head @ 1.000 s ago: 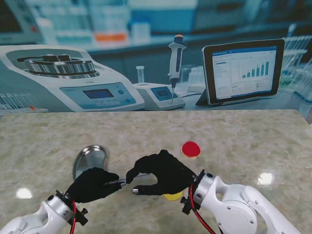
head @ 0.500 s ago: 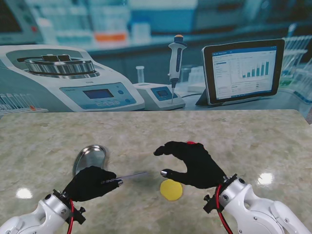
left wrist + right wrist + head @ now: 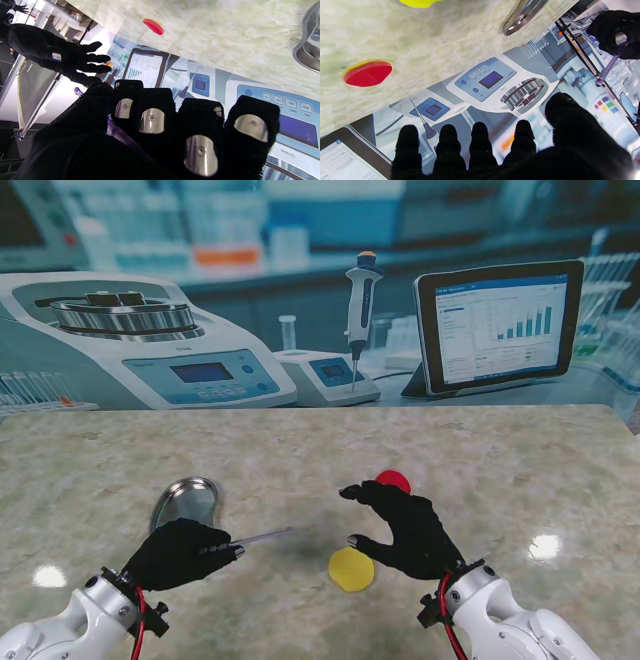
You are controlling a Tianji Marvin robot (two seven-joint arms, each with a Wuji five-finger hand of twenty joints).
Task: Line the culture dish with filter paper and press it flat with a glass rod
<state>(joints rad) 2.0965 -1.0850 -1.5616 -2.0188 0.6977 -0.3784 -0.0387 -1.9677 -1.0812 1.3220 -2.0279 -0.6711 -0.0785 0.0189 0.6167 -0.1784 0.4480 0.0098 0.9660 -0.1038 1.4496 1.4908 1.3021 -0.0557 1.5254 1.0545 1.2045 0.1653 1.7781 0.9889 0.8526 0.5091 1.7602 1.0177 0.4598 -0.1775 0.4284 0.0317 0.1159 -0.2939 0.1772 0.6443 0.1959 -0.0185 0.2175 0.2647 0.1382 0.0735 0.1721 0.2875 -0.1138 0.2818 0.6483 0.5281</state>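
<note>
Since a second ago the glass rod [image 3: 255,537] has passed wholly to the left hand [image 3: 180,553], and the right hand [image 3: 405,528] has let go and drawn back to the right; the handover is judged complete, lining and pressing not yet done. Left to right: a metal kidney-shaped tray lies on the table [image 3: 520,470], just beyond the left hand, whose fingers [image 3: 151,117] are curled tight on the rod. The yellow filter paper [image 3: 351,569] lies flat near the right hand, whose fingers [image 3: 480,140] are spread and hold nothing. A red disc [image 3: 393,479] lies farther off
</note>
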